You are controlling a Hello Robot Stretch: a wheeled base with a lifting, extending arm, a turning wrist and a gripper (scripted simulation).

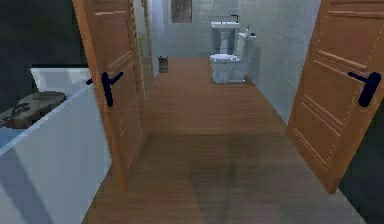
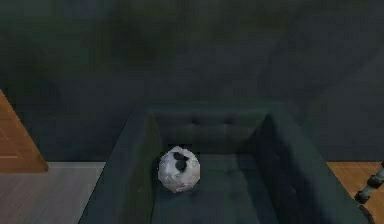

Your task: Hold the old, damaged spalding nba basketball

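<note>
On the armchair, perhaps a pale ball

toilet at far end | small bin nearby | left door, right door (black handles) | dark sofa

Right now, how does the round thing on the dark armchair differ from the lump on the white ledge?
The ball is pale grey-white with dark blotches; the lump is dull brown. The ball is round; the lump is low and irregular. The ball lies on the dark armchair seat; the lump on a white ledge. Both rest on a surface.
</note>
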